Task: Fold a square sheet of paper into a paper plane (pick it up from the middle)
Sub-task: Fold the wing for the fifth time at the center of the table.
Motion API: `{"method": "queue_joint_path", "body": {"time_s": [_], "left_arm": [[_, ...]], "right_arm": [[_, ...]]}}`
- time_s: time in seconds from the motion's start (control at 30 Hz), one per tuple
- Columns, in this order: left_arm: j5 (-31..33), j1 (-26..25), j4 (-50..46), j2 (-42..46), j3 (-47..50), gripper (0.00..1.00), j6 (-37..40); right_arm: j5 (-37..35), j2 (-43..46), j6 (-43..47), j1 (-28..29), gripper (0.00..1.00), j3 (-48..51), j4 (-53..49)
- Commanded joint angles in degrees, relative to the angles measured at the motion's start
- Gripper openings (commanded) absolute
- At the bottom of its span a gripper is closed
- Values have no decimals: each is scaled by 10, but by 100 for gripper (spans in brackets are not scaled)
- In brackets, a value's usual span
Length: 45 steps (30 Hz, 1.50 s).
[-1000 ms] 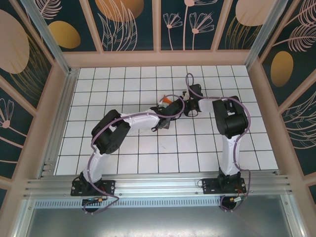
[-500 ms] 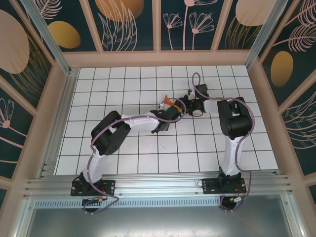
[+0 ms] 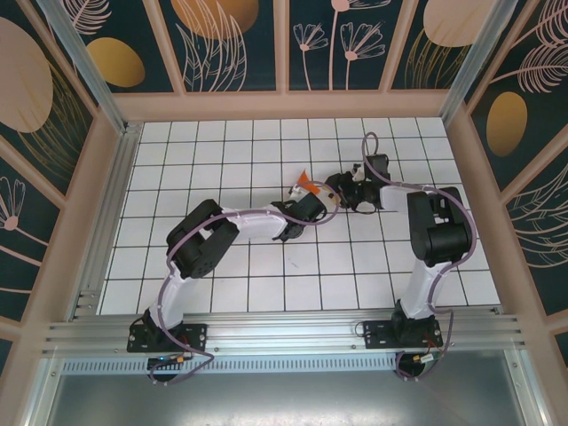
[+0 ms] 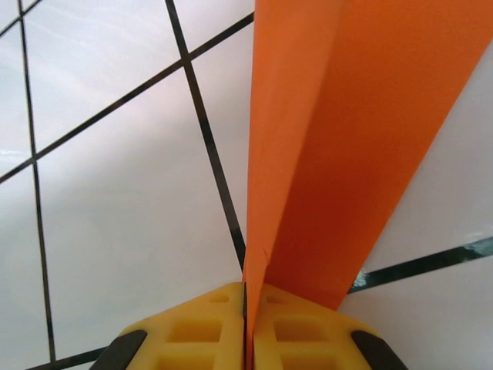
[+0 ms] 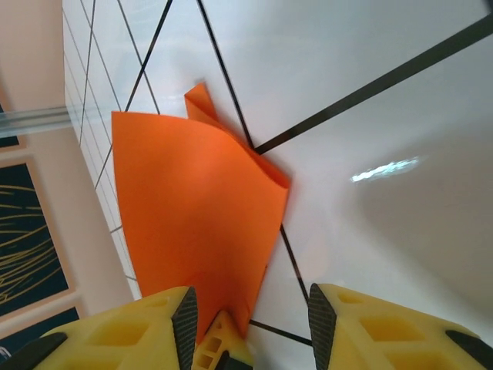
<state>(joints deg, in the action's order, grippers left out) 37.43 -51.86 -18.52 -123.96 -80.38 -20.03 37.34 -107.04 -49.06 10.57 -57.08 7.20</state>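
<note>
1. Orange paper (image 4: 347,139), folded, near centre of table (image 3: 222,266), pinched at its crease by closed jaws of L gripper (image 4: 246,297).
2. R gripper (image 5: 250,301) jaws apart, paper seemingly just ahead.
3. Risk: skewed R grab tears paper or slips it.

One folded orange paper (image 4: 339,139) and two grippers, the left gripper (image 4: 246,308) and right gripper (image 5: 248,304).

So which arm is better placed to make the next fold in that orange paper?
Probably the right: the right gripper is open and faces the orange paper, while the left gripper is shut on it.
</note>
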Motion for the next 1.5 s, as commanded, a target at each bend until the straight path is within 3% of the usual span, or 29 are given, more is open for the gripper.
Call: {"method": "queue_joint_path", "body": {"time_s": [0.0, 0.47, 0.83, 1.2, 1.37, 1.47], "left_arm": [[23, 1, -51, -49, 4, 9, 30], [82, -5, -20, -73, 4, 9, 83], [-84, 13, 120, 12, 107, 9, 115], [-119, 22, 147, 7, 114, 8, 130], [-115, 22, 144, 7, 112, 8, 129], [-115, 22, 143, 11, 114, 9, 126]], "right_arm": [[-23, 29, -12, -5, 45, 6, -20], [-75, 27, 41, 23, 46, -78, -140], [-8, -41, 4, 29, 53, -169, -163], [51, -114, 3, 68, 60, -228, -170], [62, -127, 9, 72, 53, -224, -175], [45, -133, 25, 71, 36, -221, -183]]}}
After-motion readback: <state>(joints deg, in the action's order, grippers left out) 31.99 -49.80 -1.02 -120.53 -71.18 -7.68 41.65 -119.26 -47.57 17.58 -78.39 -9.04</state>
